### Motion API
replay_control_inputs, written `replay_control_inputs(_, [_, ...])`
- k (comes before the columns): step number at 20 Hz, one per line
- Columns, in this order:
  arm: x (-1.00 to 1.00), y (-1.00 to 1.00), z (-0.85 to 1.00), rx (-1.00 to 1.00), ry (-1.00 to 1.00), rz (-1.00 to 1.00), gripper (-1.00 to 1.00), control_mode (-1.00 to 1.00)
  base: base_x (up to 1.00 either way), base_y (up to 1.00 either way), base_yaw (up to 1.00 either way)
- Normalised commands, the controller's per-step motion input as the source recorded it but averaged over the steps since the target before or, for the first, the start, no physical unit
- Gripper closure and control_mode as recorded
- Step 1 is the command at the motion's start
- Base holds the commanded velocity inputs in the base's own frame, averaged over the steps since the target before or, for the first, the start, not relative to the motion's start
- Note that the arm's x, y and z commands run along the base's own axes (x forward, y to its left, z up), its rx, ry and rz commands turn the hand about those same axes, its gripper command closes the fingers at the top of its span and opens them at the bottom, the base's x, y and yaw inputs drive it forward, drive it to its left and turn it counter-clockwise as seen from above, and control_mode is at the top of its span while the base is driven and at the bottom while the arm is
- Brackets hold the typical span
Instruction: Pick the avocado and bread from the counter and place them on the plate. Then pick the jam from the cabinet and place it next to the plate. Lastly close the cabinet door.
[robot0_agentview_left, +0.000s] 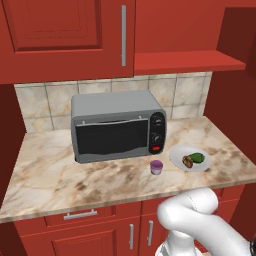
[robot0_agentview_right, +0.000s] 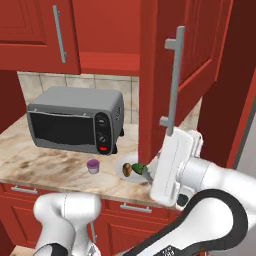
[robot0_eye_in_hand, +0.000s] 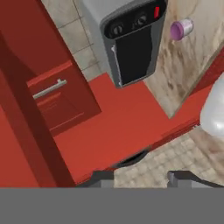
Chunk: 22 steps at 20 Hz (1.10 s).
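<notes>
beside toaster oven (robot0_agentview_left: 117, 127): jam (robot0_agentview_left: 156, 167), plate (robot0_agentview_left: 178, 159); open cabinet door (robot0_agentview_right: 165, 75) overhangs.

I get even, flat rendered light with no hard glare. The toaster oven (robot0_agentview_left: 118, 126) casts only a faint soft shadow on the bench (robot0_agentview_left: 60, 170). Its glass door looks dark and dull. The base views are crisp; my hand view is rolled, softer, slightly pixelated. Under the cabinet (robot0_agentview_left: 65, 35) it is darker.

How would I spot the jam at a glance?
Find the grey toaster oven on the counter. Before its knob panel, left of the plate, stands the jam: a small purple jar, unlike the plate's food.
</notes>
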Motion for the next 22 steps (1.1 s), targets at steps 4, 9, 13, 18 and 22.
replay_control_inputs(4, [0.0,1.0,1.0,-0.52,0.09,0.0,-1.0,-1.0,0.0,0.0,0.0])
replay_control_inputs(9, [0.12,1.0,1.0,-0.53,0.16,0.0,-1.0,-1.0,0.0,0.0,0.0])
replay_control_inputs(13, [0.24,1.0,1.0,-0.52,0.18,0.0,-1.0,-1.0,0.0,0.0,0.0])
replay_control_inputs(18, [0.48,0.91,0.67,-0.36,0.07,-0.11,-1.0,-1.0,0.0,0.0,0.0])
replay_control_inputs(22, [0.95,0.78,0.03,-0.19,-0.02,-0.14,-1.0,-1.0,0.0,0.0,0.0])
